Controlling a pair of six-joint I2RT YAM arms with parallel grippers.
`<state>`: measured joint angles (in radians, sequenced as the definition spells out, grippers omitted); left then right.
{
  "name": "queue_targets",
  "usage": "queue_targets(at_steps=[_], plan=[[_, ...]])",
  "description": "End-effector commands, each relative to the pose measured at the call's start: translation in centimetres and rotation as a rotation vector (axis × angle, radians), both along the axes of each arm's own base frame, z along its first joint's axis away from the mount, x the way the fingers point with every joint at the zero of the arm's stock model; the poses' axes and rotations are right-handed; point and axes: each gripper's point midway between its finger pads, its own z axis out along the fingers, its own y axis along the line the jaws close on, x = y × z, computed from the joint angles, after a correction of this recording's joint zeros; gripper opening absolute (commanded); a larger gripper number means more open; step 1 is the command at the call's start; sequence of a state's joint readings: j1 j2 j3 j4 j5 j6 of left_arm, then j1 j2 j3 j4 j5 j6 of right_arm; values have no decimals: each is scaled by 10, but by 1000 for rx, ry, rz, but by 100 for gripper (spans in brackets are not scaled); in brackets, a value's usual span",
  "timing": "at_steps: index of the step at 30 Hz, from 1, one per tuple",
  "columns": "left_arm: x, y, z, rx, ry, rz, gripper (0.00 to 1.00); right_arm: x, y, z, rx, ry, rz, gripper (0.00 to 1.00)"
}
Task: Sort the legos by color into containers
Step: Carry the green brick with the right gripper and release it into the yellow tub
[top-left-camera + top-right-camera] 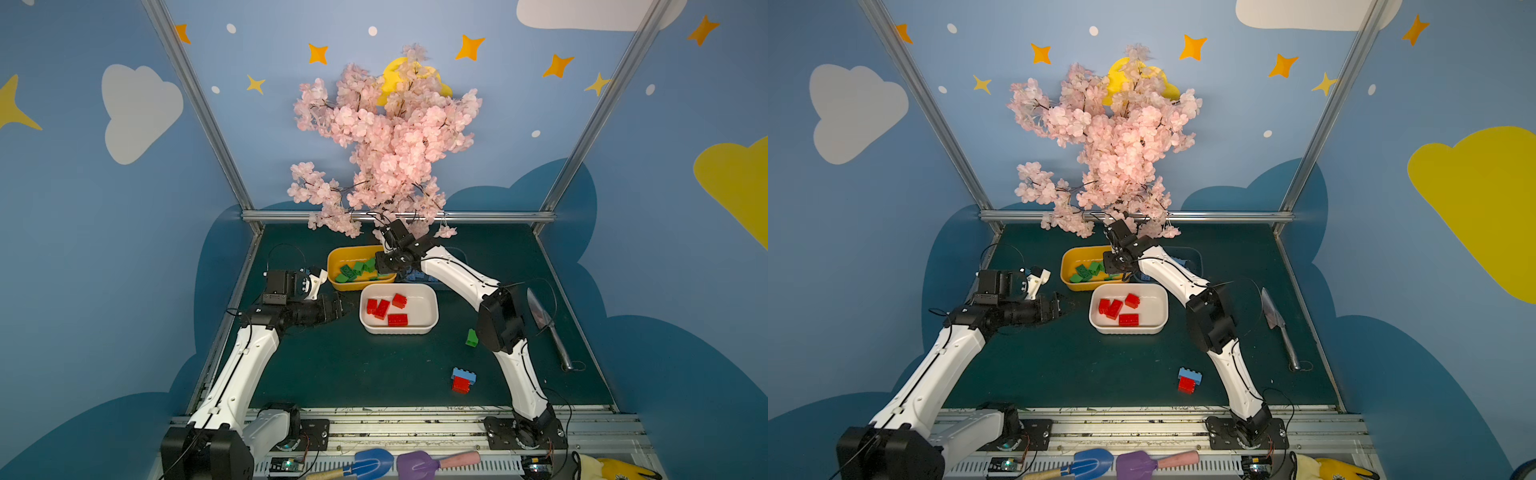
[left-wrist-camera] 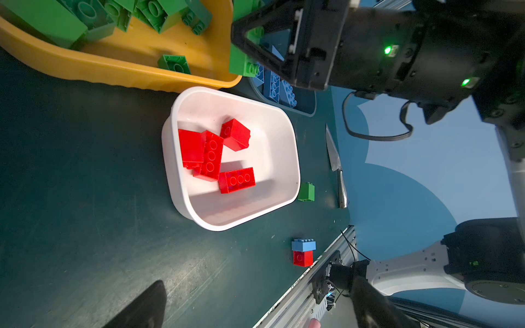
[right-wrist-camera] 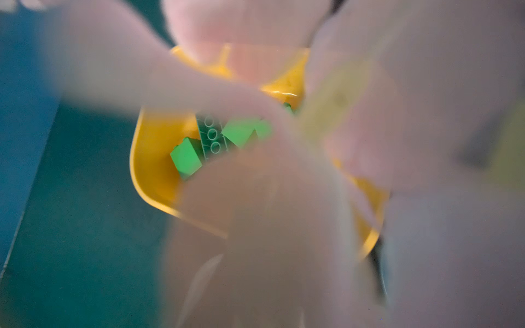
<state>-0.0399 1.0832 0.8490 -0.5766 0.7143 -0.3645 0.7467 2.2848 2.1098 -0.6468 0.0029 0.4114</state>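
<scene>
A small green studded plastic brick (image 2: 243,64) hangs clamped in the right gripper (image 1: 376,266) above the yellow-orange plastic tub (image 1: 337,257), centre of both top views. Below it, the white plastic tub (image 1: 424,309) holds red bricks (image 1: 382,308). The left gripper (image 1: 345,306), centre-left, gapes empty.

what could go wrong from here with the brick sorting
The right gripper seems to hold a green brick at the yellow tub's corner, beside the blue tub; released here, it might land among blue bricks.
Pink blossoms blur the right wrist view and could snag that arm.
The stacked blue-on-red pair needs splitting.
</scene>
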Motion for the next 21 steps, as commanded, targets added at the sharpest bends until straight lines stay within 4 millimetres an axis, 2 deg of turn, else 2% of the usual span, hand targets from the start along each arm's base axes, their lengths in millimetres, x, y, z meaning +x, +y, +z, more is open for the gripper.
queue_targets(at_steps=[1,5,13,18,21], plan=[[-5,-1,-4,-16,7,-9,100,26,2,-1,-12,-124,-9,24],[-6,-1,-6,-13,13,-9,100,41,8,-8,-2,-237,15,28],[-9,0,-11,-4,26,-13,99,56,6,-18,-78,-275,55,35],[-10,-1,-12,-6,29,-13,100,52,2,-5,-88,-285,79,58],[-10,0,-12,-7,29,-13,99,46,-6,13,-91,-318,81,60]])
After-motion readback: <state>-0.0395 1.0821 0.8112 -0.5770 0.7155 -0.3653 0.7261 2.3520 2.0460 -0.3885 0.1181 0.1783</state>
